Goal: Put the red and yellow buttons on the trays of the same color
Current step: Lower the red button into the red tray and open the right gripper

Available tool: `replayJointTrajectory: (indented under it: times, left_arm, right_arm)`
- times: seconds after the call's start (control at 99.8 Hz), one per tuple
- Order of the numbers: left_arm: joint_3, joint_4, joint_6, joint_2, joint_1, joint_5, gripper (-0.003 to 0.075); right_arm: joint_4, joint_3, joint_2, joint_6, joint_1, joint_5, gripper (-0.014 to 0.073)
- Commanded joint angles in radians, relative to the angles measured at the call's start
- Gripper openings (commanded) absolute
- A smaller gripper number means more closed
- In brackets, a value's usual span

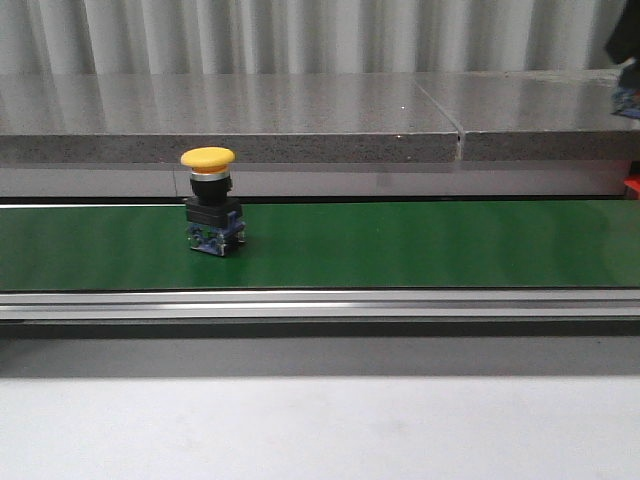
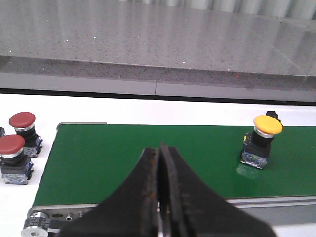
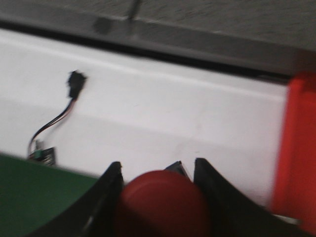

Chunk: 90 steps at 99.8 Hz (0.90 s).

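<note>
A yellow button [image 1: 208, 200] stands upright on the green belt [image 1: 420, 245], left of its middle. In the left wrist view the yellow button [image 2: 261, 140] is off to one side of my left gripper [image 2: 161, 148], which is shut with nothing between its fingers and hangs over the belt's near edge. Two red buttons [image 2: 22, 126] [image 2: 12, 155] sit on the white surface beyond the belt's end. My right gripper [image 3: 158, 170] is shut on a red button [image 3: 160, 205], held over the white surface close to the red tray [image 3: 296, 153]. No yellow tray is in view.
A grey stone ledge [image 1: 300, 120] runs behind the belt, and a metal rail [image 1: 320, 305] along its front. A black connector on a thin cable [image 3: 74, 84] lies on the white surface near the belt's end [image 3: 29, 190]. The right arm [image 1: 625, 50] shows at the far right.
</note>
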Motion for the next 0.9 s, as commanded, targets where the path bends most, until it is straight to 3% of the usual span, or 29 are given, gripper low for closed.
replayJointTrajectory:
  times: [0.0,0.291,0.892]
  left_arm:
    - [-0.027,-0.002,0.0,0.009,-0.005,-0.082,-0.0021]
    - [-0.027,-0.002,0.0,0.009,-0.005,-0.082,-0.0021]
    - [-0.027,-0.002,0.0,0.009,-0.005,-0.082,-0.0021]
  right_arm:
    - [0.031,-0.07,-0.009,0.001,-0.088,-0.052,0.019]
    - [0.082,-0.173,0.159,0.011,-0.258,-0.088,0.019]
    - [0.085,-0.268,0.384,0.011,-0.268,-0.183,0.019]
